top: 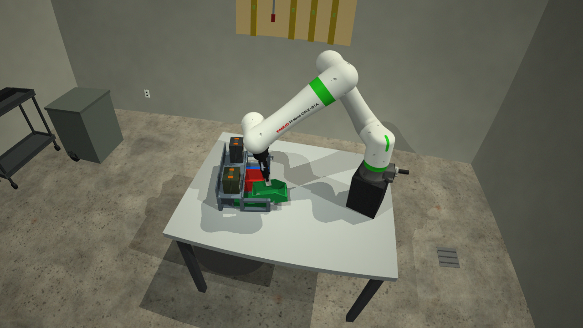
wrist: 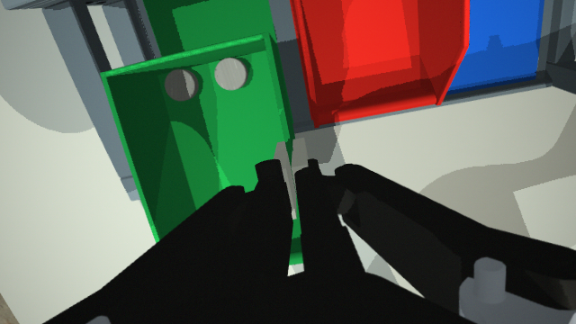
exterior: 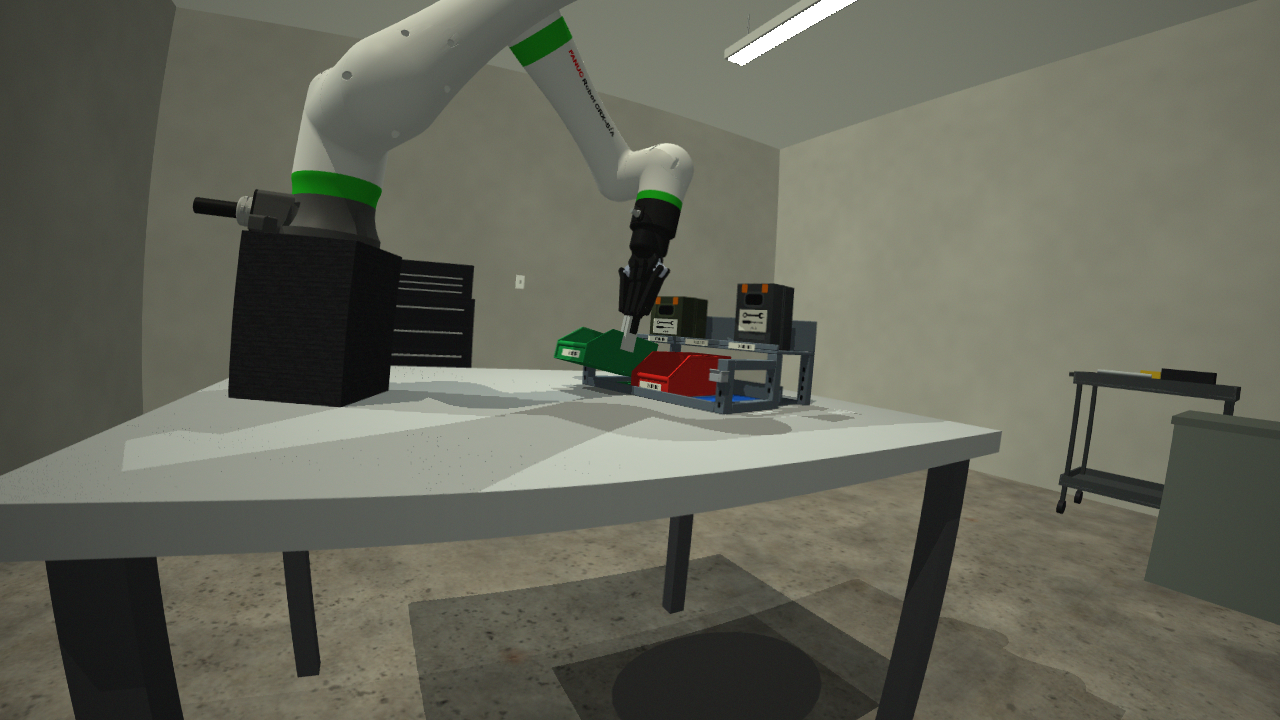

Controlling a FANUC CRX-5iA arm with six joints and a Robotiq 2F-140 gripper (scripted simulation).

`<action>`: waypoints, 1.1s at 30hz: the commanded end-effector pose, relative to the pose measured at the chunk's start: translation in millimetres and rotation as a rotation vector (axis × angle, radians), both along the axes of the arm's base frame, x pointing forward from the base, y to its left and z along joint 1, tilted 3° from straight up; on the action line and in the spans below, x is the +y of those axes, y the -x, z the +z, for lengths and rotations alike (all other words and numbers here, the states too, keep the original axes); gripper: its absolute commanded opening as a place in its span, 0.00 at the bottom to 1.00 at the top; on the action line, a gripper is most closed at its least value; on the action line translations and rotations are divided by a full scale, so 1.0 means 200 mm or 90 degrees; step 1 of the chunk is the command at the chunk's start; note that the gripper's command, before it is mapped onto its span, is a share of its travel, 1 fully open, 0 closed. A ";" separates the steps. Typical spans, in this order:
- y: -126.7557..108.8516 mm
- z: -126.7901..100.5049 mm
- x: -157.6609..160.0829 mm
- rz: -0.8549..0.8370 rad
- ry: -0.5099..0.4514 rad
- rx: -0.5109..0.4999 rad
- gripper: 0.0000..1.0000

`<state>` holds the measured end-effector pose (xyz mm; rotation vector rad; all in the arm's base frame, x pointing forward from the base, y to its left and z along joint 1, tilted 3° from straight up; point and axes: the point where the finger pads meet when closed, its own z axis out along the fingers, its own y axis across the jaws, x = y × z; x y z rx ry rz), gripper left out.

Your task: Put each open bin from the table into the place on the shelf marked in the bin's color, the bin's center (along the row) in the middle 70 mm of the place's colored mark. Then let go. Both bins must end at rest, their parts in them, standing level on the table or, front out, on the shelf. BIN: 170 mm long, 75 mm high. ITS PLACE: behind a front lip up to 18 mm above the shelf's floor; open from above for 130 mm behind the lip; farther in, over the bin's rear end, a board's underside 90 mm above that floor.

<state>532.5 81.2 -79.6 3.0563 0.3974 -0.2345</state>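
The green bin (top: 268,191) is tilted, its rear end at the shelf (top: 232,183) over the green mark (wrist: 211,22) and its front raised and sticking out over the table. In the exterior view the bin (exterior: 608,351) slopes down toward the shelf (exterior: 742,376). Two grey round parts (wrist: 207,80) lie at its rear end. My gripper (wrist: 294,158) is shut on the green bin's (wrist: 198,135) right side wall; it also shows in the top and exterior views (top: 267,179) (exterior: 629,335). The red bin (wrist: 378,58) (top: 253,177) (exterior: 680,371) sits in the shelf beside it. A blue mark (wrist: 499,40) lies past the red bin.
Two dark boxes (top: 236,148) (top: 231,179) stand on the shelf's upper board. The arm's black pedestal (top: 366,191) stands at the table's far side from the shelf. A grey cabinet (top: 83,124) and a cart (top: 18,134) stand on the floor.
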 end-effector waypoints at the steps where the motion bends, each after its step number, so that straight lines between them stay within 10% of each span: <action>1: 0.00 0.00 0.00 0.000 0.000 0.000 0.00; 33: 0.00 -0.04 0.00 0.000 0.000 0.000 0.00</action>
